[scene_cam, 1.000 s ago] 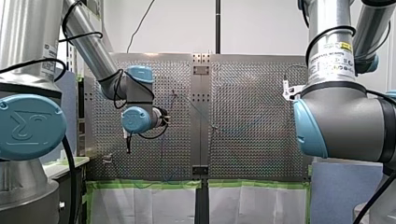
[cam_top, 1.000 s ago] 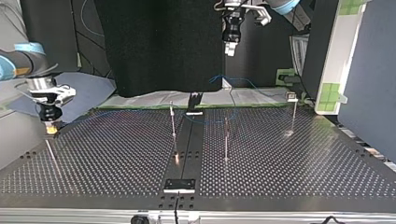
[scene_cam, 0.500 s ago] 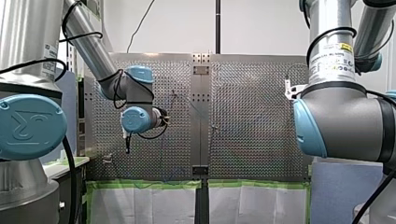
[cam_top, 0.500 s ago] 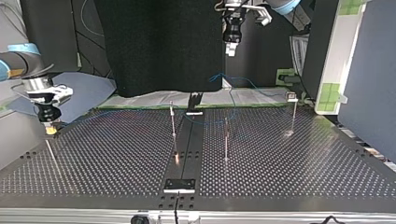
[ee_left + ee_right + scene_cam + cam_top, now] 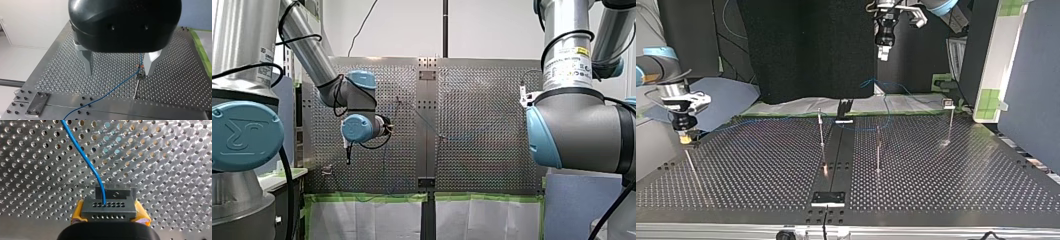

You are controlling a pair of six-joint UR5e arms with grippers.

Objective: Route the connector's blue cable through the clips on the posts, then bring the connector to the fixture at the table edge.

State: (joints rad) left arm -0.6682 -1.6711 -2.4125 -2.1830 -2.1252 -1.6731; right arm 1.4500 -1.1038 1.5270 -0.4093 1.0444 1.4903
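In the right wrist view my right gripper [image 5: 110, 218] has its yellow pads shut on a dark grey connector [image 5: 109, 208]. A blue cable [image 5: 86, 157] leaves the connector's top and runs ahead over the perforated table. In the top view that gripper [image 5: 685, 138] hangs low over the table's left edge. My left gripper [image 5: 120, 73] is open, its metal fingers [image 5: 87, 62] apart above the table. Under it the blue cable [image 5: 112, 91] passes a clip on a thin post [image 5: 140, 74]. In the top view my left gripper [image 5: 882, 51] is high at the back.
Four thin posts [image 5: 821, 131] [image 5: 878, 147] [image 5: 950, 120] stand on the perforated table [image 5: 961, 175]. A metal plate [image 5: 828, 198] lies at the near middle edge and a black fixture [image 5: 844, 107] at the far edge. Green tape and white sheeting [image 5: 372, 215] border the table.
My right gripper has shifted a little toward the top view's left with the connector in it. My left gripper has barely moved.
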